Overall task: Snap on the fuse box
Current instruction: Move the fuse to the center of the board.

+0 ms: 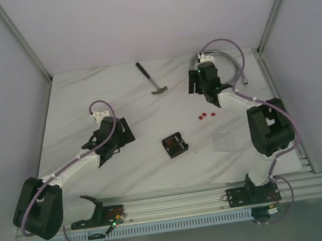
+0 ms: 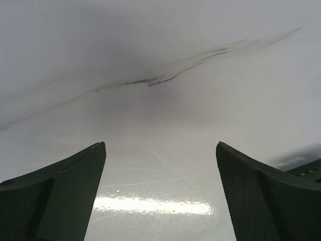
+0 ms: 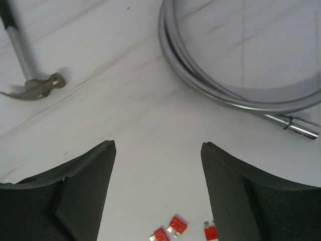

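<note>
Hammer (image 1: 149,76), hose (image 3: 235,104) and loose fuses (image 1: 204,115) lie beyond fuse box (image 1: 174,144).

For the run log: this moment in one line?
left claw: open, empty | right claw: open, near red fuses | fuse box: untouched | clear cover: lying apart

Our left arm (image 1: 71,164) lies low and is extended forward, toward the middle. Our left gripper (image 2: 160,145) has its jaws spread wide, with nothing between them. Our right arm (image 1: 270,126) is bent at the elbow and extended far forward. Our right gripper (image 3: 158,143) points downward, its jaws apart and empty.
</note>
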Available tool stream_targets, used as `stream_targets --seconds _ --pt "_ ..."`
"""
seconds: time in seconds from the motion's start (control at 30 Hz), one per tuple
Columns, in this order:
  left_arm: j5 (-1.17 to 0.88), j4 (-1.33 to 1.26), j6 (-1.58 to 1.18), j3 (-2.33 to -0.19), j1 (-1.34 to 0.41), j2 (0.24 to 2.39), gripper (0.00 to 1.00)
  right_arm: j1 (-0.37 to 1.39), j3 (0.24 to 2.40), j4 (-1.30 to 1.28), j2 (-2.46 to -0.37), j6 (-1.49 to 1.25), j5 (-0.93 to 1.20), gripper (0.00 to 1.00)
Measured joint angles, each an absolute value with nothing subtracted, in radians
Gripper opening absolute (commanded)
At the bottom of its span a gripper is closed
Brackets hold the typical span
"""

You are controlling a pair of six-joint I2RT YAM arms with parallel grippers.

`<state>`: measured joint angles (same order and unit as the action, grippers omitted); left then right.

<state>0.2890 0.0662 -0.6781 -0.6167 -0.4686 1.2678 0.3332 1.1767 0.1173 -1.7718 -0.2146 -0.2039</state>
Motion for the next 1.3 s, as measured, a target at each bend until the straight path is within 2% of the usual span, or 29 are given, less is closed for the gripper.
stream_targets --seconds 0.37,0.8,0.97,1.03,1.1,1.3 --pt "0.307 -0.02 -0.606 -0.564 -0.431 1.267 1.0 0.233 1.226 0.109 -1.807 -0.231 -0.207 0.74" --pt "0.311 -0.061 -0.563 -0.562 -0.405 1.313 1.0 0.236 1.684 0.048 -2.243 -0.181 -0.177 0.79" --pt "0.311 -0.064 -0.562 -0.562 -0.404 1.325 1.0 0.244 1.826 -0.028 -2.371 -0.179 -0.24 0.69" --pt "0.311 -0.064 -0.561 -0.562 -0.404 1.325 1.0 0.245 1.849 -0.06 -2.392 -0.183 -0.266 0.57" --pt "0.311 -0.066 -0.559 -0.562 -0.404 1.325 1.0 0.242 1.853 -0.086 -2.395 -0.202 -0.284 0.53" --pt "0.31 -0.067 -0.558 -0.562 -0.404 1.325 1.0 0.197 1.767 -0.111 -2.333 -0.256 -0.318 0.52"
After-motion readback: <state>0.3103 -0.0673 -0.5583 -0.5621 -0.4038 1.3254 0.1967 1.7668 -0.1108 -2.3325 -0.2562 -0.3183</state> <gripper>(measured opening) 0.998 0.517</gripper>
